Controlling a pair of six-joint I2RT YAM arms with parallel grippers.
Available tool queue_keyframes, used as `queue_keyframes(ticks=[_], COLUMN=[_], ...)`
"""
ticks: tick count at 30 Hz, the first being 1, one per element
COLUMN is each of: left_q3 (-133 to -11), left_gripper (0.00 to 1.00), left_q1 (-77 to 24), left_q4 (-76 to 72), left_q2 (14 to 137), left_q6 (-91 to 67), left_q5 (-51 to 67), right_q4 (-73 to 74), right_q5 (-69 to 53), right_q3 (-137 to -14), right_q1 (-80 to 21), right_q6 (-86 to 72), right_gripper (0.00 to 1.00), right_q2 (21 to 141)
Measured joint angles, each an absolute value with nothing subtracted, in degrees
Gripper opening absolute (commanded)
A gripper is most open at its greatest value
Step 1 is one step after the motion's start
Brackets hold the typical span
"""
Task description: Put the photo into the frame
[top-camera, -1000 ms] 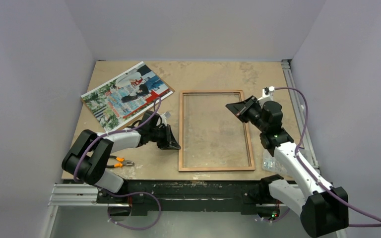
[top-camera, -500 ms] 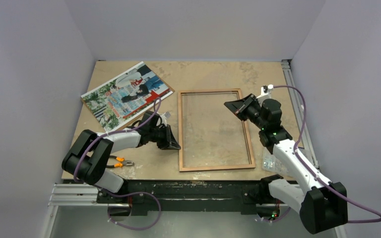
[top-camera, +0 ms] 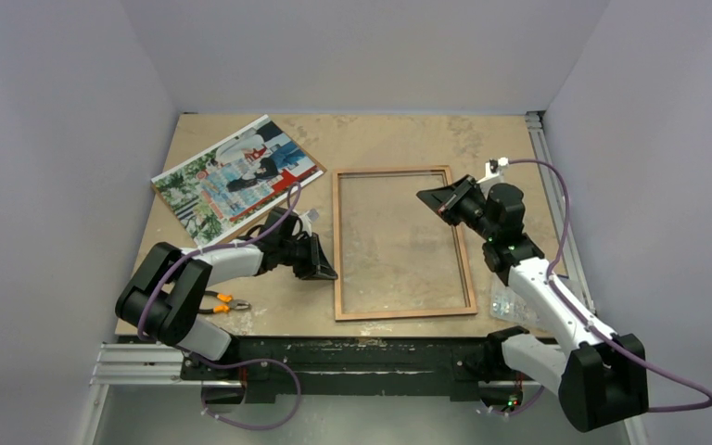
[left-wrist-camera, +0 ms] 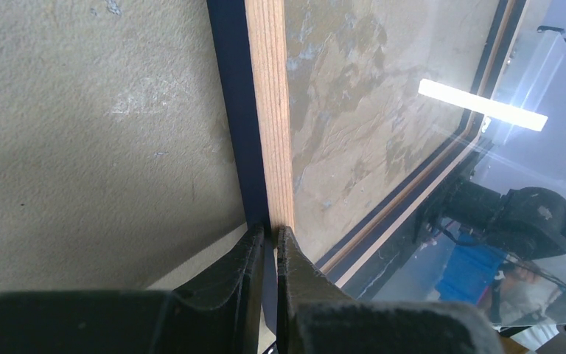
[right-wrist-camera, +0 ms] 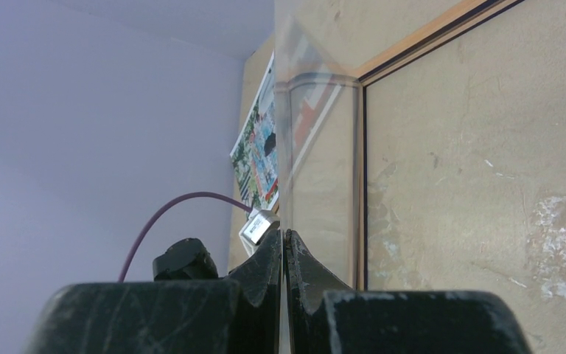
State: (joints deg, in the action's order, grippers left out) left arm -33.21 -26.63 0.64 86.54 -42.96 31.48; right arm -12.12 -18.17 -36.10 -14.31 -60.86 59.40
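Since the earlier frame the right arm has edged a little to the left over the frame's right rail, while the left arm has stayed put.

Nearest the bases, orange-handled pliers (top-camera: 221,302) lie on the worktop (top-camera: 380,139) beside the left arm's elbow. A small clear plastic bag (top-camera: 503,302) sits near the right arm, outside the frame's near right corner.

The left tool (top-camera: 332,274) (left-wrist-camera: 273,230) reaches in low and is pinched on the left rail of the frame (top-camera: 406,315) (left-wrist-camera: 269,110), its fingers closed to either side of the wood-brown strip with the dark blue edge alongside. The frame lies wood side up in the middle of the worktop.

Farther on, the right tool (top-camera: 424,197) (right-wrist-camera: 285,234) is pressed together on the thin edge of the clear pane (right-wrist-camera: 317,147), which slopes down from its fingertips toward the left rail.

The photo (top-camera: 236,178) (right-wrist-camera: 259,151) lies face up at the far left, at an angle and apart from the frame. The left forearm and its purple cable (top-camera: 289,197) cross the photo's near corner, standing between it and the frame.
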Motion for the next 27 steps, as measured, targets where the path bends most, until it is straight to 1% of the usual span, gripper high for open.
queue_keyframes(ticks=[16,27], left_q3=[-33.12,-33.04], left_gripper=[0.00,0.00], left_q1=[-26.63,-26.63], left_q4=[0.49,0.71], left_q2=[86.54,86.26], left_q6=[-42.96,-42.94], left_q5=[31.53,31.29], right_q4=[-13.02,-6.24], right_q5=[-20.51,-18.74], right_q3=[-36.14,-38.37], right_q1=[-13.82,-13.69], right_q6=[-58.83,-50.46], right_gripper=[0.00,0.00], right_q2=[62.08,61.69])
